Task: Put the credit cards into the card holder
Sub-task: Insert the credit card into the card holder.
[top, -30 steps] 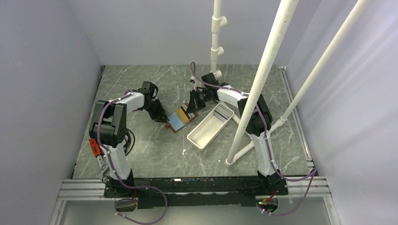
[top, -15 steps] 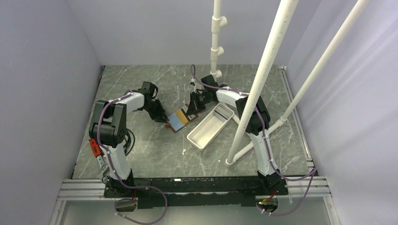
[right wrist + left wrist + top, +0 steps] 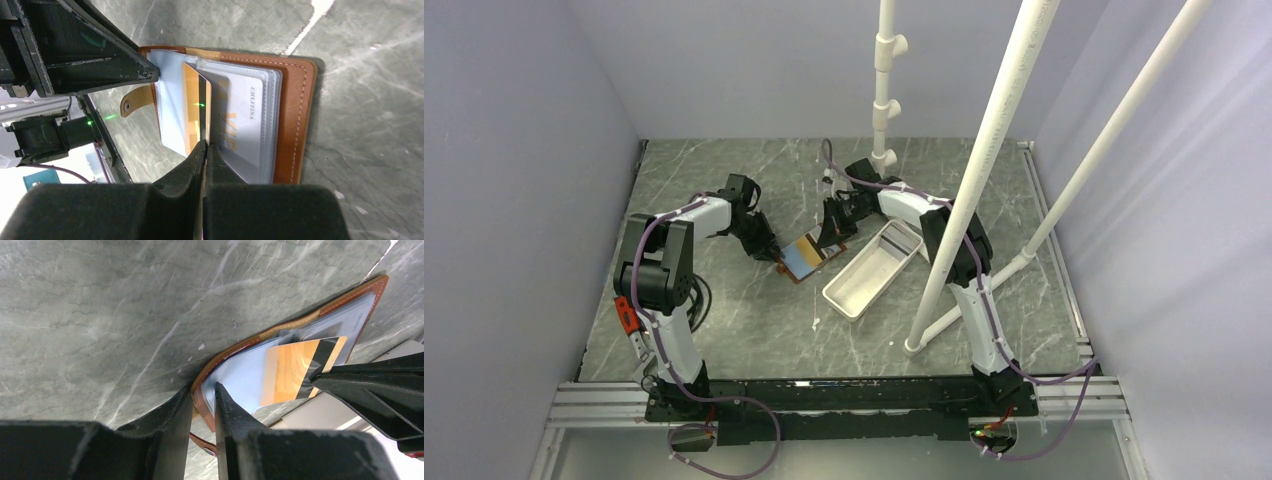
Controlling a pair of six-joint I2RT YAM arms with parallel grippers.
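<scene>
The brown leather card holder (image 3: pixel 804 257) lies open on the table, its clear sleeves fanned out; it also shows in the left wrist view (image 3: pixel 240 345) and the right wrist view (image 3: pixel 295 110). My left gripper (image 3: pixel 202 395) is shut on the holder's near flap and pale sleeve. My right gripper (image 3: pixel 204 145) is shut on the edge of a tan/gold card (image 3: pixel 192 110) with a dark stripe, which stands on edge among the sleeves. The same card shows in the left wrist view (image 3: pixel 290 367). A sleeve beside it holds a pale card (image 3: pixel 240 125) with gold letters. Blue and dark grey cards are not visible.
A long white plastic tray (image 3: pixel 874 268) lies just right of the holder. White pipes (image 3: pixel 969 190) stand at the right and an upright one (image 3: pixel 884 80) at the back. The holder's snap strap (image 3: pixel 132 102) sticks out toward the left arm.
My right gripper with the card has shifted slightly left, toward the holder. The left arm has not moved.
</scene>
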